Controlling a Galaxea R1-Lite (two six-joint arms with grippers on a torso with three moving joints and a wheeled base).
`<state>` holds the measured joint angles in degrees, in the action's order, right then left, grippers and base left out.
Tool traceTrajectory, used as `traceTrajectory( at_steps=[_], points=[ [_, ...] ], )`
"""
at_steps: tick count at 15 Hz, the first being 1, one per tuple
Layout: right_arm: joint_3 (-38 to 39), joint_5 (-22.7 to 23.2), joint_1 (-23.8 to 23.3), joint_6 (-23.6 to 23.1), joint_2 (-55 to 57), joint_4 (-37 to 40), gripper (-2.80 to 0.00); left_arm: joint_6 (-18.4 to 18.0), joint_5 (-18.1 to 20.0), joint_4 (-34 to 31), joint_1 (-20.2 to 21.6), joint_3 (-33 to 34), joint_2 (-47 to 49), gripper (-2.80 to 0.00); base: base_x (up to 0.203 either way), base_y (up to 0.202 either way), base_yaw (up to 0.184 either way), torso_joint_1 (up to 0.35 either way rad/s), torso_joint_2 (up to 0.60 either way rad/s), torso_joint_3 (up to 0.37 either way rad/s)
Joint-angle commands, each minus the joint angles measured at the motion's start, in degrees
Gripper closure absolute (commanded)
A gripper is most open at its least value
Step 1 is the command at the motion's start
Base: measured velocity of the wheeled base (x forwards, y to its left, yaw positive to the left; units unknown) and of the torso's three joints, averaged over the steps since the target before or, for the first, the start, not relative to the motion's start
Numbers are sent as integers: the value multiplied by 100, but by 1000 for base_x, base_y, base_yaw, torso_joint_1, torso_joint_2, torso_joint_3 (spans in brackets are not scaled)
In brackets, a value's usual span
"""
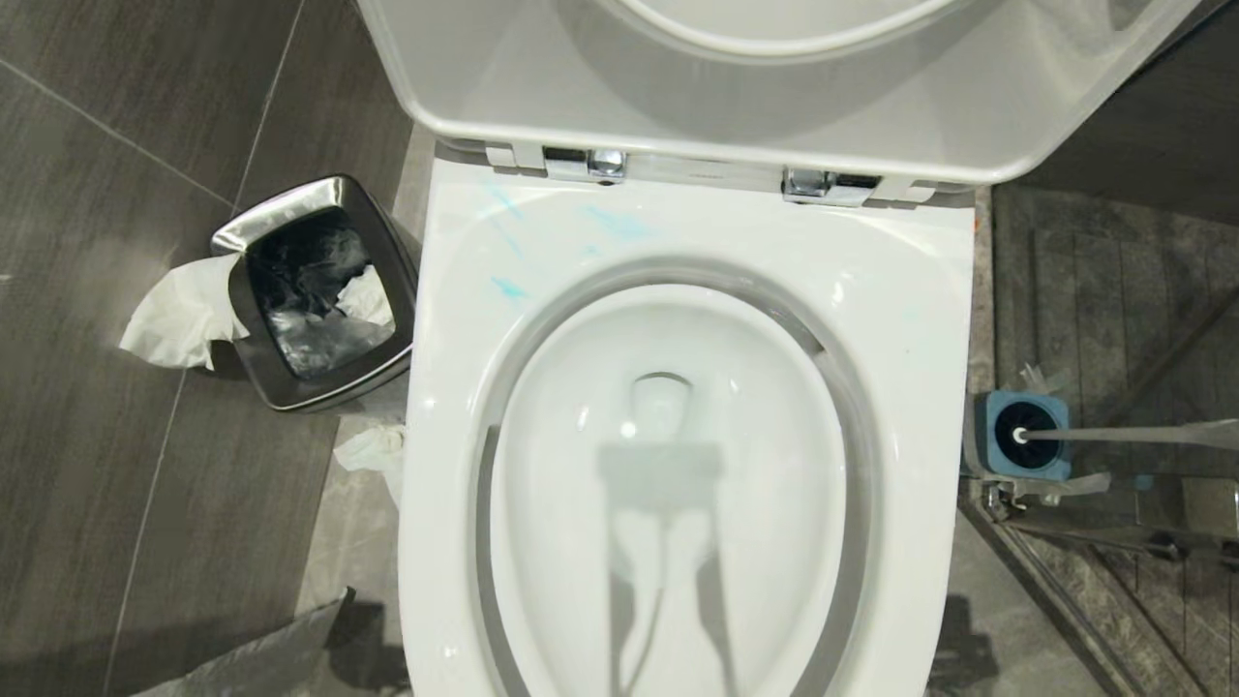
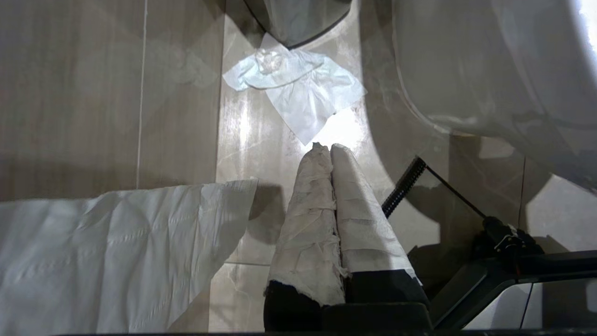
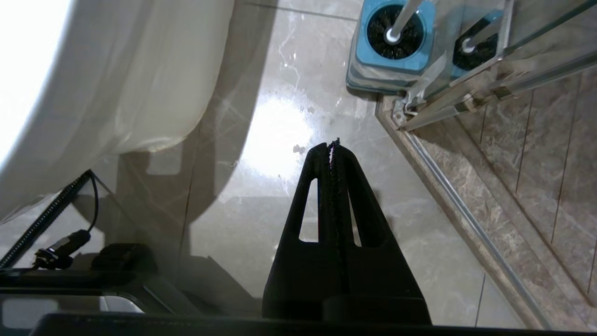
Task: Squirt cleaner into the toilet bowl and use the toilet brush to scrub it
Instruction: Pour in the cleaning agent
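Grey toilet brush (image 1: 1113,435) handle pointing right.

1. Head view: looks steeply down, close over the toilet bowl (image 1: 678,465); waste bin (image 1: 315,290) at left, toilet brush (image 1: 1113,436) at right edge.
2. Left wrist view: faces the floor past the left gripper (image 2: 330,148); bowl's outer wall at upper right.
3. Right wrist view: faces the floor past the right gripper (image 3: 332,145); shares brush (image 3: 401,21) and bowl with the head view.
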<state>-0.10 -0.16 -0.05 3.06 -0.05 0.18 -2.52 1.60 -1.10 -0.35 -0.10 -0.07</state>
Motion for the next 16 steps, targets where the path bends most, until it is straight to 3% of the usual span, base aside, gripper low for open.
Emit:
traceTrajectory(
  at_steps=[1,5,16],
  points=[
    [1,-2,-4,2,5,-1,0,-3,-1,-5,0,1,7,0,0,0,0,7,2,-194],
    [1,-2,4,2,5,-1,0,6,7,-5,0,1,7,0,0,0,0,1,4,-147],
    [-16,-19,-4,2,5,25,0,41,-2,-5,0,1,7,0,0,0,0,0,0,-4]
  ],
)
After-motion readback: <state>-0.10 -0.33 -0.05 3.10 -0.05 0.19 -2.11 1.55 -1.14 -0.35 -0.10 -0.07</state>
